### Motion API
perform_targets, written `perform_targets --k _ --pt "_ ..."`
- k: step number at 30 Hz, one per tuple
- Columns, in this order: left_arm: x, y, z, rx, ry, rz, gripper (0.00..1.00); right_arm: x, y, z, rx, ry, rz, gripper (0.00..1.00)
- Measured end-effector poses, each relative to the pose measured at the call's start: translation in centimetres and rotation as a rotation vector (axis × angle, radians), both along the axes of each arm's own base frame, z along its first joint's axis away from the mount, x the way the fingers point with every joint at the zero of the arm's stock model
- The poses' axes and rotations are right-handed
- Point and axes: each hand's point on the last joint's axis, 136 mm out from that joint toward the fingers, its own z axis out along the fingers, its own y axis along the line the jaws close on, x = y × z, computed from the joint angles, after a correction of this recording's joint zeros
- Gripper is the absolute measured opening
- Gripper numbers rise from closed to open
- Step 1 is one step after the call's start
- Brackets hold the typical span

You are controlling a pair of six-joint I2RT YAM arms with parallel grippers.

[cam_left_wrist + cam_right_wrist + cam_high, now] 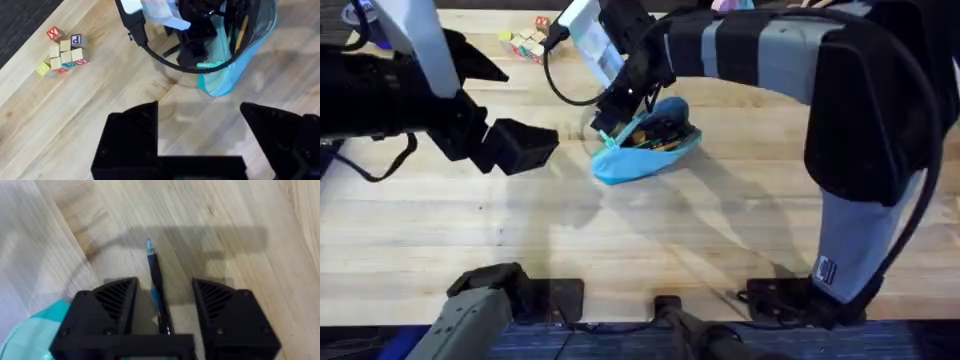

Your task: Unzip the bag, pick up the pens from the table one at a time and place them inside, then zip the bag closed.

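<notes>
Right gripper point(162, 305): jaws are partly open and closing, a dark pen point(156, 282) lying between them without visible contact. Left gripper point(200, 135): jaws are spread, hovering empty. The light-blue pouch point(645, 150) is lying unzipped on the tabletop point(640, 235), holding pens point(655, 128). Letter blocks point(62, 52) are sitting apart.

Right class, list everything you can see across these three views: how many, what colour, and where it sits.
Bag: one, light blue, open, mid-table, dark items inside.
Pen: one, dark with a bluish tip, lying between the right pincer's fingers, beside the bag.
Letter blocks: a small cluster, mixed colours, far edge of the table.
Table: one, light wooden planks.
Left pincer: black, open, empty, short of the bag.
Right pincer: black, partly open around the pen, at the bag's end.
</notes>
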Motion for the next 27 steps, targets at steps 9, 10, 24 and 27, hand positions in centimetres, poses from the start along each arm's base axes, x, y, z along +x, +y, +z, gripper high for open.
perform_targets --k 9,10,24,27 --pt "0.0 0.0 0.0 0.000 0.000 0.000 0.994 0.5 -0.2 0.1 -0.008 -0.019 -0.011 0.037" --pt "0.0 0.0 0.0 0.000 0.000 0.000 0.993 0.5 -0.2 0.1 -0.008 -0.019 -0.011 0.036" --pt "0.0 0.0 0.0 0.000 0.000 0.000 0.993 2.0 0.3 0.6 0.019 -0.053 -0.022 0.027" --pt "0.0 0.0 0.0 0.000 0.000 0.000 0.994 3.1 -0.3 1.1 0.030 -0.067 -0.042 0.028"
